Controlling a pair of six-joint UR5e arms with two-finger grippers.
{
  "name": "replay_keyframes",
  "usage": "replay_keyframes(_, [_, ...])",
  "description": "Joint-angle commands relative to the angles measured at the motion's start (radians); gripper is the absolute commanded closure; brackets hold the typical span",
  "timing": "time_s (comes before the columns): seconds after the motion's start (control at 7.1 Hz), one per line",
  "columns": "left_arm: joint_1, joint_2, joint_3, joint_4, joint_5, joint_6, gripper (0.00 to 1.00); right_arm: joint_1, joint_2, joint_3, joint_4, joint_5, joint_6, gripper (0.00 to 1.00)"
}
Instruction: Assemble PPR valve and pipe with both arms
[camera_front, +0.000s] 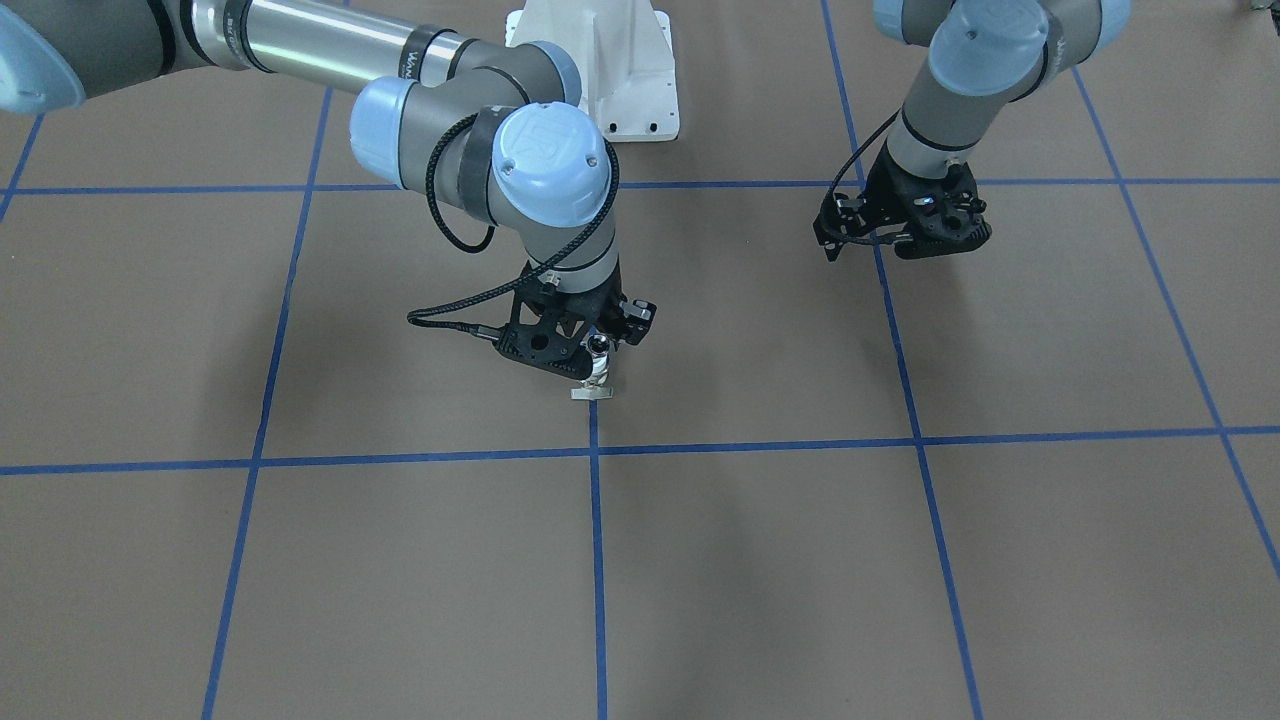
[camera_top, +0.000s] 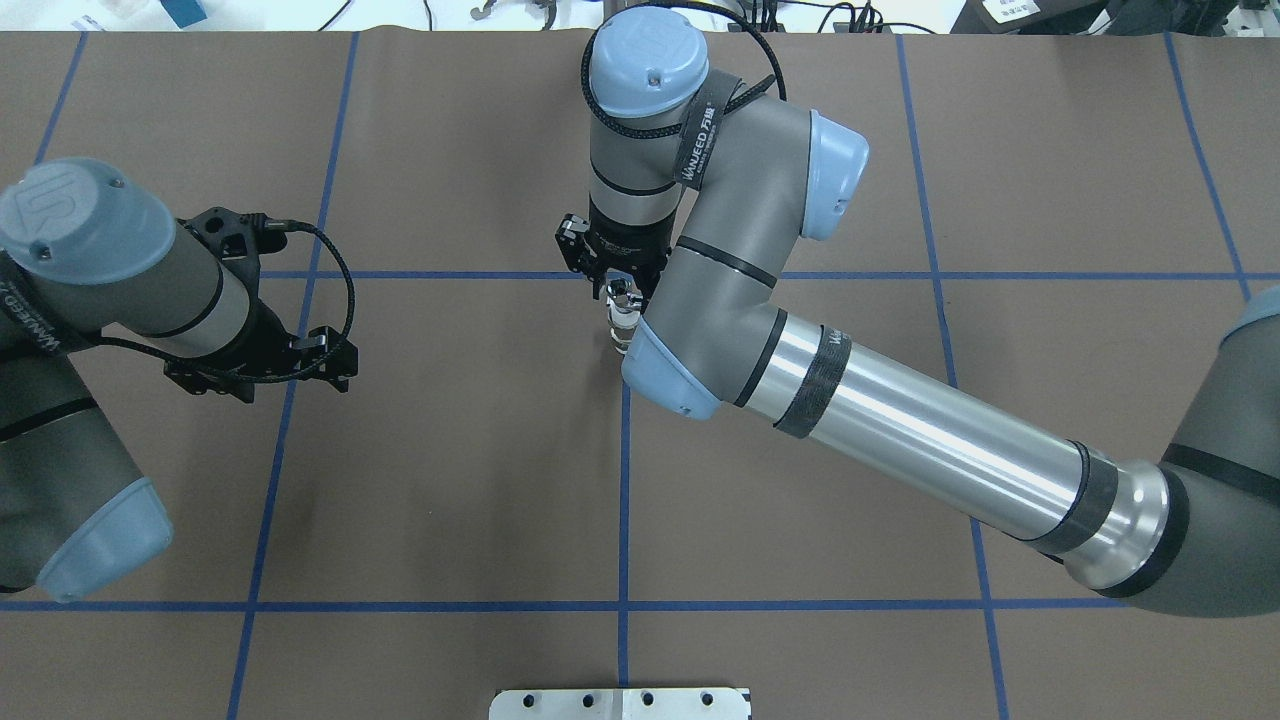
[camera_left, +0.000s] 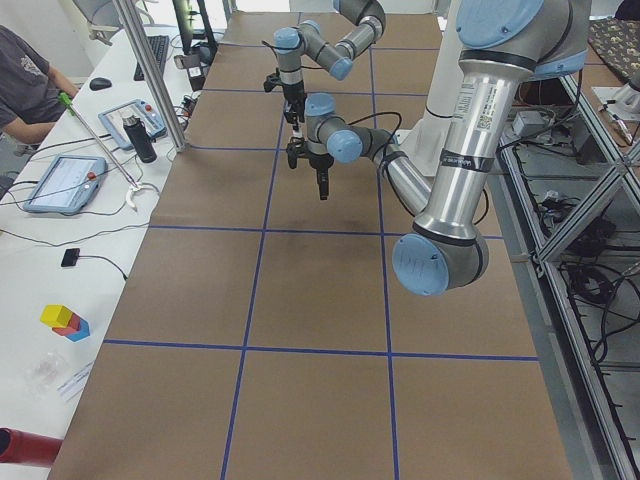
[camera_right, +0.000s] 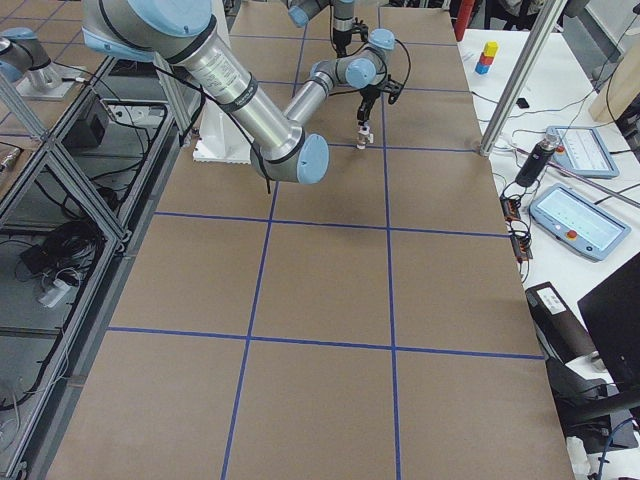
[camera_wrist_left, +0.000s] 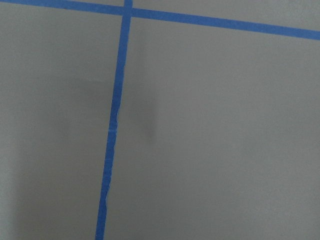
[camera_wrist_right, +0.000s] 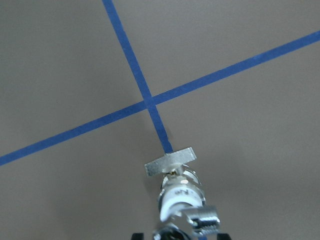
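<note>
My right gripper (camera_front: 585, 352) is shut on the PPR valve (camera_front: 594, 380), which stands upright on a blue tape line, short of the crossing. Its flat pale tab handle (camera_wrist_right: 169, 162) is lowest, resting on the table. Its white ring end (camera_wrist_right: 176, 199) is higher up. The chrome pipe (camera_wrist_right: 201, 220) sits against the valve's upper end at the fingers, and its round mouth (camera_front: 598, 347) shows from the front. From overhead, the valve (camera_top: 622, 318) shows below the right gripper (camera_top: 616, 285). My left gripper (camera_front: 935, 240) (camera_top: 262, 372) is open and empty, well off to the robot's left above bare table.
The white bolted pedestal (camera_front: 622, 70) stands at the robot's side of the table. Blue tape lines (camera_front: 596, 560) divide the brown table into squares. Beyond the far table edge are tablets (camera_left: 62, 182), a bottle (camera_left: 141, 138) and an operator (camera_left: 25, 85).
</note>
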Motion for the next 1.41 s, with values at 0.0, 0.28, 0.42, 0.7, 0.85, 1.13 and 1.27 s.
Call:
replay_keyframes(0.0, [0.000,0.001,-0.001,0.000,0.000,-0.002,0.00,0.000,0.000,0.003,0.000,0.000,0.001,0.42])
replay_keyframes(0.28, [0.000,0.001,-0.001,0.000,0.000,0.000,0.00,0.000,-0.002,0.022,-0.002,-0.001,0.003,0.01])
replay_keyframes(0.42, [-0.002,0.001,-0.010,0.000,0.000,0.000,0.00,0.012,-0.043,0.088,-0.005,0.002,0.003,0.01])
replay_keyframes(0.7, [-0.026,0.004,-0.036,0.002,-0.005,0.006,0.00,0.085,-0.284,0.383,-0.003,0.018,-0.014,0.00])
replay_keyframes(0.85, [-0.058,0.042,-0.059,0.000,-0.009,0.021,0.00,0.124,-0.407,0.486,-0.005,0.026,-0.064,0.00])
replay_keyframes(1.13, [-0.171,0.175,-0.125,-0.002,-0.075,0.212,0.00,0.240,-0.610,0.542,0.000,0.038,-0.396,0.00])
replay_keyframes(1.27, [-0.281,0.226,-0.127,-0.003,-0.168,0.357,0.00,0.315,-0.699,0.546,0.004,0.038,-0.563,0.00])
